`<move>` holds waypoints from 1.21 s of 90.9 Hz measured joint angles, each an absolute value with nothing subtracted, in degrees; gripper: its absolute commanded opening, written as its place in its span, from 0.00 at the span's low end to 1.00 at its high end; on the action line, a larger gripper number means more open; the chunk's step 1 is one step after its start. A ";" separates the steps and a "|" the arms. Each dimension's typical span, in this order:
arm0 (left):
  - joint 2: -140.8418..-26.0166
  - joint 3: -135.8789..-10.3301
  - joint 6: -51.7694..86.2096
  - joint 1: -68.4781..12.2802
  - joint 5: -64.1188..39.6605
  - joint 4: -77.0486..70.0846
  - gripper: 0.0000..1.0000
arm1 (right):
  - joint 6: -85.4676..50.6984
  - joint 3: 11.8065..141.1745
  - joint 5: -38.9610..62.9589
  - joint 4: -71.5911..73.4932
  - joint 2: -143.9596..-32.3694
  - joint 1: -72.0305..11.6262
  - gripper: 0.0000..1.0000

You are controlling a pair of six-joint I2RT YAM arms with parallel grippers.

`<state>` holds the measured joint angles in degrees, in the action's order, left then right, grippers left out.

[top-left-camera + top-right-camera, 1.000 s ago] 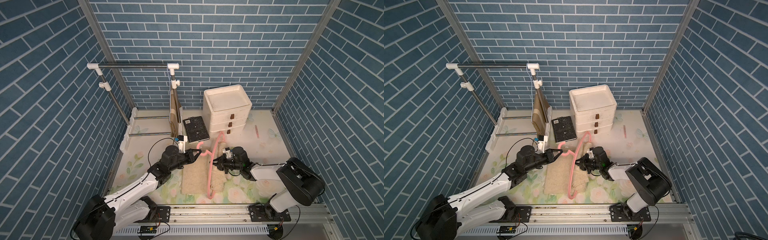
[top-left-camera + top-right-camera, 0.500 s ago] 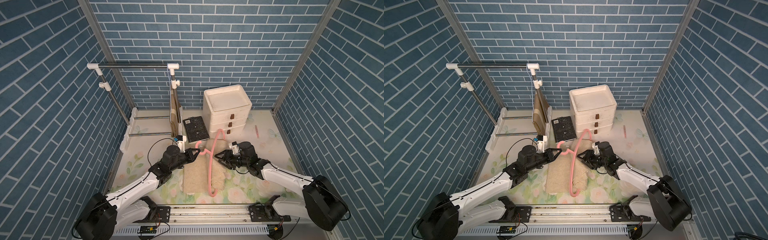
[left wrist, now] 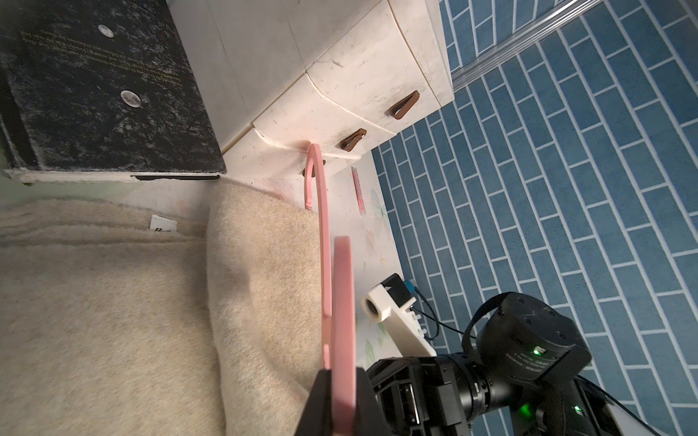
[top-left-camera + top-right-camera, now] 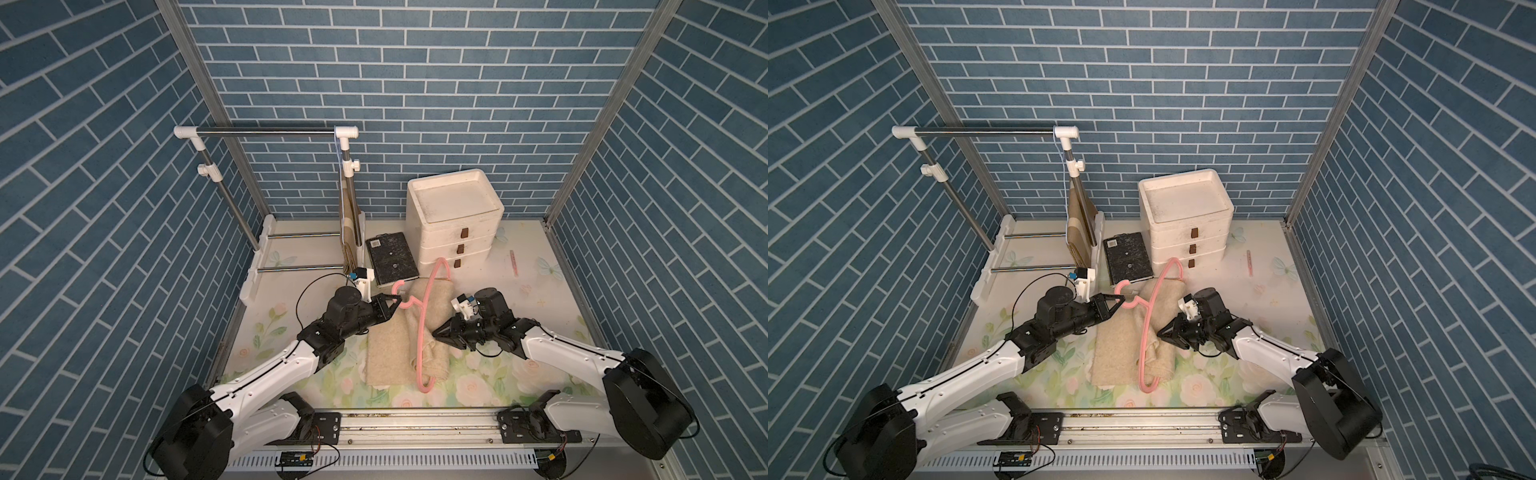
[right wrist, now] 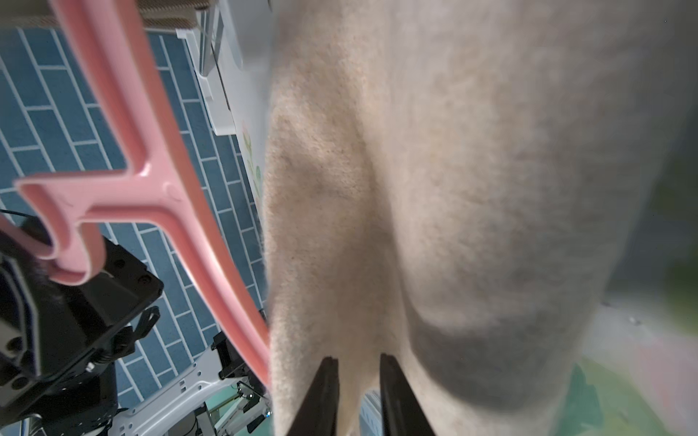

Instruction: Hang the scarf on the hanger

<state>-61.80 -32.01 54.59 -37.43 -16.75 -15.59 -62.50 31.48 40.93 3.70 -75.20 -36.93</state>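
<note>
While the left gripper [image 4: 396, 300] clamps the hanger [image 4: 421, 332], the right gripper [image 4: 434, 333] has shifted, now astride the scarf's edge. Draping may begin.

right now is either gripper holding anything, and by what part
The left gripper is shut on the hanger at its hook. The right gripper has its jaws astride an edge of the scarf; whether it grips cannot be told.

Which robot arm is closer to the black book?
Left. The left gripper is just in front of the black book, jaws shut on the pink hanger. The right gripper is farther away, at the scarf's edge.
</note>
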 measured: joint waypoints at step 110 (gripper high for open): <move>-60.42 -37.63 48.84 -37.43 -16.84 -2.90 0.00 | -69.76 40.91 28.58 17.96 -82.63 -36.86 0.71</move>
<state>-60.42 -37.63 48.84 -37.43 -16.84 -2.90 -69.76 40.91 28.58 17.96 -82.63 -36.86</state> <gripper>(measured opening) 0.128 0.759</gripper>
